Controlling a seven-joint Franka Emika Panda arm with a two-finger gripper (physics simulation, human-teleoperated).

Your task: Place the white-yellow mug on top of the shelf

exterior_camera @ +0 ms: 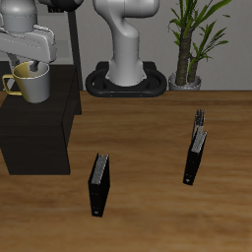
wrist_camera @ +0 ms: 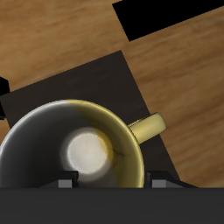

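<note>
The white-yellow mug (exterior_camera: 31, 86) stands upright on the flat top of the shelf (exterior_camera: 39, 133), a low black cabinet at the table's side. Its yellow handle (exterior_camera: 10, 81) points toward the shelf's outer edge. My gripper (exterior_camera: 30, 67) is directly over the mug, at its rim. In the wrist view the mug (wrist_camera: 52, 131) fills the lower left of the frame with its grey-white and yellow inside and yellow handle (wrist_camera: 147, 129), on the black shelf top (wrist_camera: 87, 79). The fingertips (wrist_camera: 157, 181) stand wide apart, one inside and one outside the mug wall, not pressed on it.
Three small upright black book-like boxes stand on the wooden table, one near the front (exterior_camera: 99, 184) and two farther across (exterior_camera: 197, 153). The robot base (exterior_camera: 126, 79) and a potted plant (exterior_camera: 192, 44) are at the back.
</note>
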